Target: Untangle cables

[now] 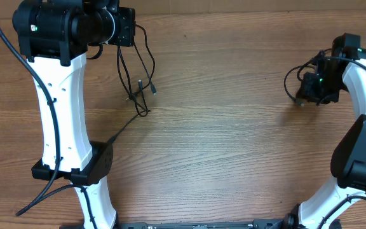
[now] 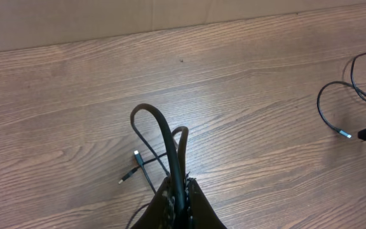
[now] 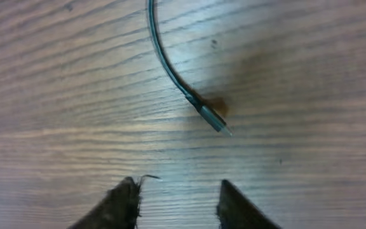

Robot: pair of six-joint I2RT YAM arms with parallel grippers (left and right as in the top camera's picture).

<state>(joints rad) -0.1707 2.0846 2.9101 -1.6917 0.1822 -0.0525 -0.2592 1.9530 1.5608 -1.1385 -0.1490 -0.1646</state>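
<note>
The pale wood-grain bench (image 1: 234,146) carries the left tool (image 2: 180,194) at its far left, clamped tight on looped thin black cables (image 2: 164,133) that hang down from it. Their small plugs (image 2: 136,155) end low by the bench, resting or just clear I cannot tell. At the far right, the right tool (image 3: 176,191) stands moderately wide with nothing between its jaws, and just beyond it on the bench lies the silver-tipped plug (image 3: 215,119) of another thin black cable (image 3: 161,57), touching neither finger.
</note>
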